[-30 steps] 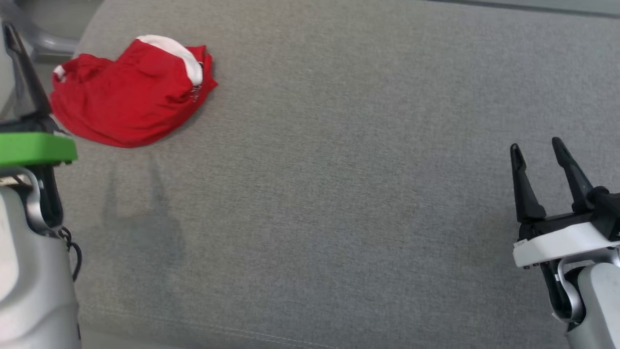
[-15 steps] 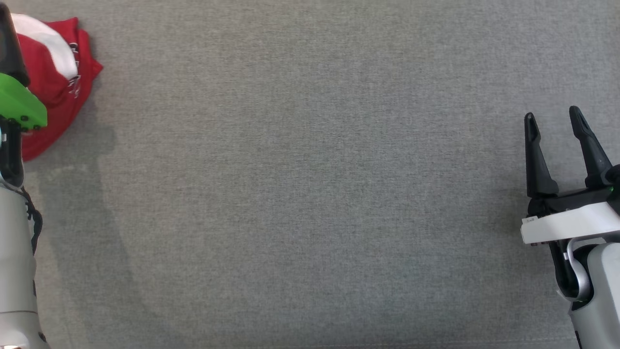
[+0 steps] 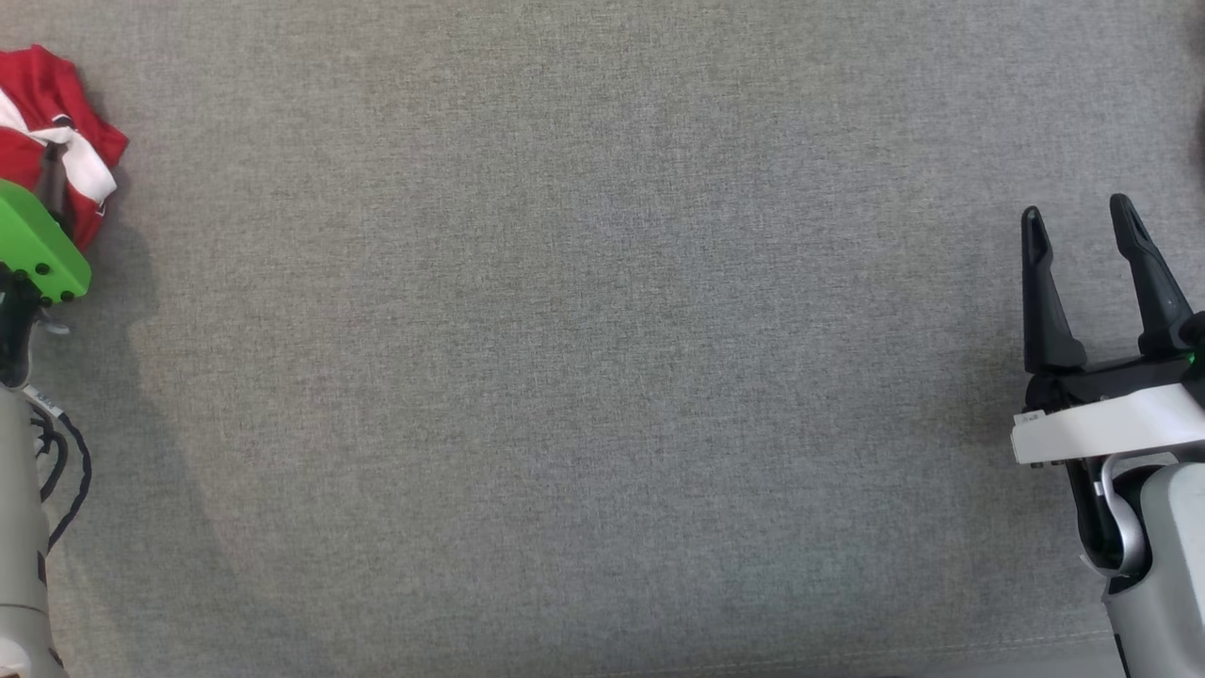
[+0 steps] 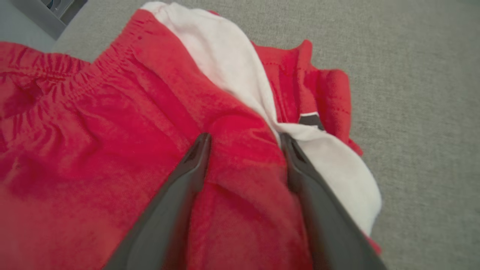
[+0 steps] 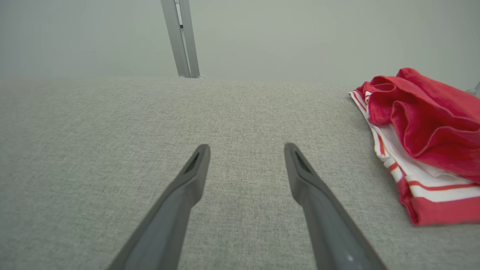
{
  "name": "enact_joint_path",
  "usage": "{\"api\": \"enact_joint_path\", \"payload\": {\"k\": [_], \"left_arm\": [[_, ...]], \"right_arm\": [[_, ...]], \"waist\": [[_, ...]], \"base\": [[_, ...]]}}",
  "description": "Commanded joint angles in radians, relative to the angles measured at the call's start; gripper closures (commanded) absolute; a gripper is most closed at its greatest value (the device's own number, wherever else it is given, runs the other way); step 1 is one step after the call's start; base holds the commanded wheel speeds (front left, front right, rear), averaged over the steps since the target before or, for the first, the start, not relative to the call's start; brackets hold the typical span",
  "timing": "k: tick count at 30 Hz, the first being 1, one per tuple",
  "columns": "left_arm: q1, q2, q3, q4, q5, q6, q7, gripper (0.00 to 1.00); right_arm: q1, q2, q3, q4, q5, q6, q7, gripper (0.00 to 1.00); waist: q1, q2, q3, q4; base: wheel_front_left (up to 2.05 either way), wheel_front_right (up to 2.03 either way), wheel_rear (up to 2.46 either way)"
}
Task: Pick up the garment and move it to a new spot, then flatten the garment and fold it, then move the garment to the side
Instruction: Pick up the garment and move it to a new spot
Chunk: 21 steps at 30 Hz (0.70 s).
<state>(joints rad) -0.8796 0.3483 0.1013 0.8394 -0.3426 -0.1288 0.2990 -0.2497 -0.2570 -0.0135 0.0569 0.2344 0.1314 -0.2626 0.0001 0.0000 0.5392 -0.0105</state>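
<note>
**A:** Where does the garment (image 3: 52, 141) lie?

**B:** At the far left edge of the grey surface (image 3: 602, 377) in the head view, bunched into a red heap with a white band across it. The whole middle stretch of the surface is bare.

**A:** Which arm is nearer?

**B:** The left, by a long way. The left gripper (image 4: 245, 140) is right on the garment (image 4: 112, 131). Its jaws stand apart with a raised ridge of red cloth between them and both tips touching the fabric. Nothing is pinched yet.

**A:** And the right gripper (image 3: 1076, 212)?

**B:** It hangs at the opposite edge, well apart from the heap, jaws apart and empty over bare grey.

**A:** Any long axis to line up with?

**B:** Hardly, since it is crumpled. The clearest line is the white band (image 4: 232, 71), which runs diagonally in the left wrist view and passes under the right-hand finger. The ridge between the jaws runs roughly along the fingers, so I judge that closing them would catch it squarely.

**A:** Anything else?

**B:** The right wrist view shows red and white striped cloth (image 5: 423, 131) to its right. That is a separate piece.
</note>
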Motion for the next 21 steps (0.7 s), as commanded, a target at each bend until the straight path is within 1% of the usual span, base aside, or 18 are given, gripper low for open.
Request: {"api": "enact_joint_path", "payload": {"k": [1,5,8,12,17,21], "left_arm": [[0.029,0.002,-0.002,0.021,-0.001,0.007,0.005,1.00],[0.033,0.006,0.001,0.013,-0.004,0.018,-0.018,1.00],[0.029,0.016,0.000,-0.005,0.001,0.021,-0.054,1.00],[0.014,0.007,-0.002,-0.038,-0.012,0.013,-0.111,1.00],[-0.010,0.016,-0.024,-0.107,0.013,0.009,-0.210,1.00],[-0.028,0.017,-0.052,-0.176,0.019,0.006,-0.249,1.00]], "right_arm": [[-0.009,0.006,0.004,-0.003,-0.007,-0.002,-0.003,0.00],[-0.012,0.010,0.011,0.010,-0.008,-0.002,-0.003,0.00],[-0.010,0.014,0.014,0.019,-0.005,-0.002,-0.003,0.00],[-0.001,0.022,0.014,0.029,-0.006,-0.002,-0.003,0.00],[0.010,0.040,0.018,0.044,-0.005,-0.002,-0.003,0.00],[0.024,0.055,0.020,0.058,-0.001,-0.002,-0.003,0.00]], "waist": [[-0.0001,0.0000,-0.003,-0.001],[-0.0001,0.0000,-0.022,-0.002],[-0.0001,0.0000,-0.042,-0.003],[-0.0001,0.0000,-0.078,-0.002],[-0.0001,0.0000,-0.132,-0.003],[-0.0001,0.0000,-0.178,-0.015]], "base": [[0.00,0.00,0.00],[0.00,0.00,0.00],[0.00,0.00,0.00],[0.00,0.00,0.00],[0.00,0.00,0.00],[0.00,0.00,0.00]]}}
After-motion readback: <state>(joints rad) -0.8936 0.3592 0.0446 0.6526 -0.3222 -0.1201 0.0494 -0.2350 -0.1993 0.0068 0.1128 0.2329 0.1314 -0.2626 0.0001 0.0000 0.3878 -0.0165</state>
